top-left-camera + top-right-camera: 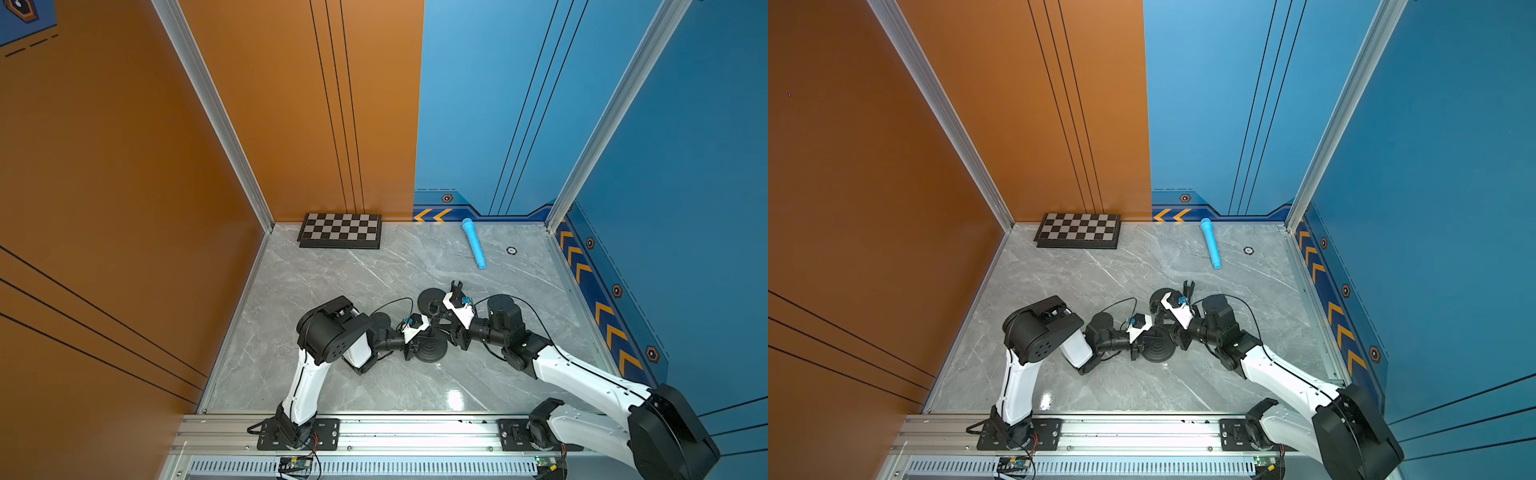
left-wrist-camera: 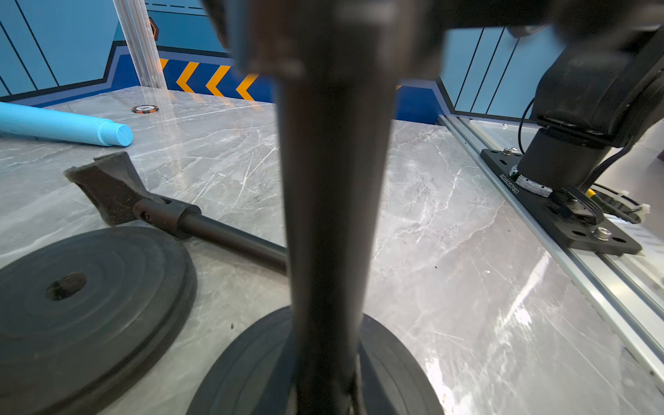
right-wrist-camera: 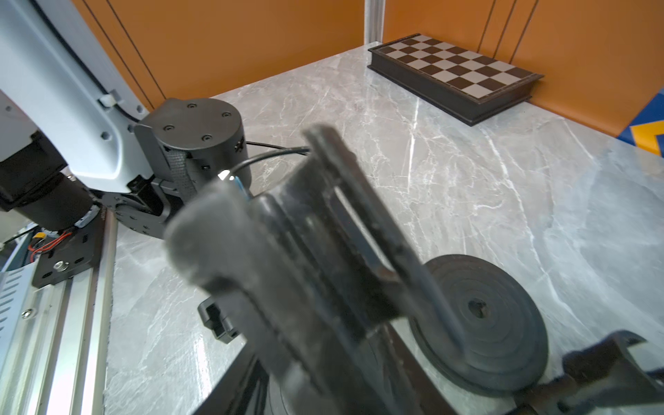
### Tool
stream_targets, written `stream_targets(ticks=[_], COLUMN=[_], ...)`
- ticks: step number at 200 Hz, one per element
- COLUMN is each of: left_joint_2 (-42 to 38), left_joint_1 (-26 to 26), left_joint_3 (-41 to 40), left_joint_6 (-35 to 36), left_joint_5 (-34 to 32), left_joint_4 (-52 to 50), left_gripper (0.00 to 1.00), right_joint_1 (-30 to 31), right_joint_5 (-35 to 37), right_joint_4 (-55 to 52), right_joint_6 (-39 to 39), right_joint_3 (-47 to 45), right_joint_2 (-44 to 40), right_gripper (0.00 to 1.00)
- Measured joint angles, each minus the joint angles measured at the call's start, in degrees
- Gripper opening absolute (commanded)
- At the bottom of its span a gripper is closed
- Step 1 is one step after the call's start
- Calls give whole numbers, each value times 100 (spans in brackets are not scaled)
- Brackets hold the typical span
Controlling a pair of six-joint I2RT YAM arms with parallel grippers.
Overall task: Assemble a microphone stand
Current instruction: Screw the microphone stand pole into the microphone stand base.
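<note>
Assembly appeared to be at the pole-and-base step. On the far left of the marble table (image 1: 316, 365), a folded chessboard (image 1: 340, 230) lay against the orange wall, no part of the job. Right of it, the left gripper (image 1: 415, 343) was clamped on the upright pole (image 2: 330, 179), whose foot stood in the near round base (image 2: 391, 359). Just beyond lay a second base (image 2: 90, 287), its centre hole empty, and beside that a thinner rod with a microphone clip (image 2: 118, 194), flat on the table. The right gripper (image 1: 437, 311) hovered over these parts; its jaws were partly open.

Farther right and far back lay the blue microphone (image 1: 473, 243), with a poker chip (image 1: 511, 250) near it.

Next, the pole likely needed seating firmly, then the clip rod lifting and joining.

No brand showed. The chip's face and a printed code on the black mount plate (image 2: 509, 183) were too small to read.
</note>
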Motion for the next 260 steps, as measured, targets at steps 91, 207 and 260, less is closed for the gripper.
stream_targets(ticks=[91,207,260], left_joint_2=[11,-114,-111], left_joint_1=[111,72,-68], left_joint_3=[-26,-63,-68], left_joint_6=[-326,-616,-15], left_joint_5=[229,-260,-175], left_joint_4=[-13,-122,-125], left_gripper=[13,0,0], right_joint_1=[81,1753,177], right_joint_5=[-302,3764,979], right_joint_4=[284,1687,304], right_joint_6=[-323,1281,610], right_joint_3=[199,-673,-260], right_joint_2=[446,48,-319], right_gripper=[3,25,54])
